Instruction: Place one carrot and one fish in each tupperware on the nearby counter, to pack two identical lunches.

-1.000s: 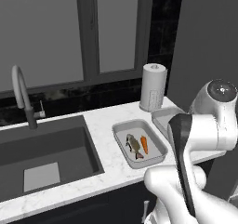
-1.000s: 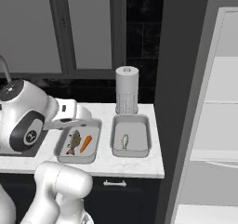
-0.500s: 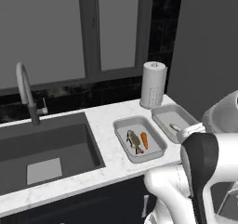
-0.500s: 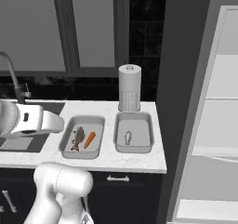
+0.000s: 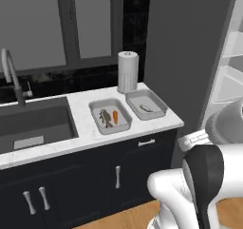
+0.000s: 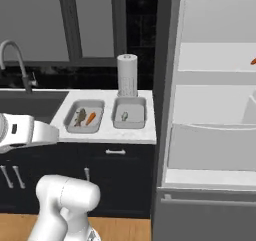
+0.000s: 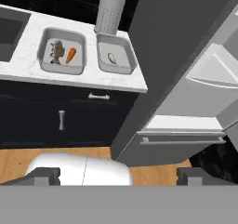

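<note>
Two shallow grey tupperware (image 7: 62, 51) (image 7: 116, 54) on speckled marble counter (image 7: 28, 65); tool (image 7: 118, 176) apparently wide

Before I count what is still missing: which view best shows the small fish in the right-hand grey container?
The hand view: it looks down into the right-hand grey container, so the small pale fish lies clear on its floor. The left base view shows the fish as a sliver; the right base view shows a speck.

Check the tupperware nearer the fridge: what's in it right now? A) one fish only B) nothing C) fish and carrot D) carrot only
A: the tupperware nearer the fridge holds one small fish and no carrot; the sink-side tupperware has a fish and a carrot.
</note>
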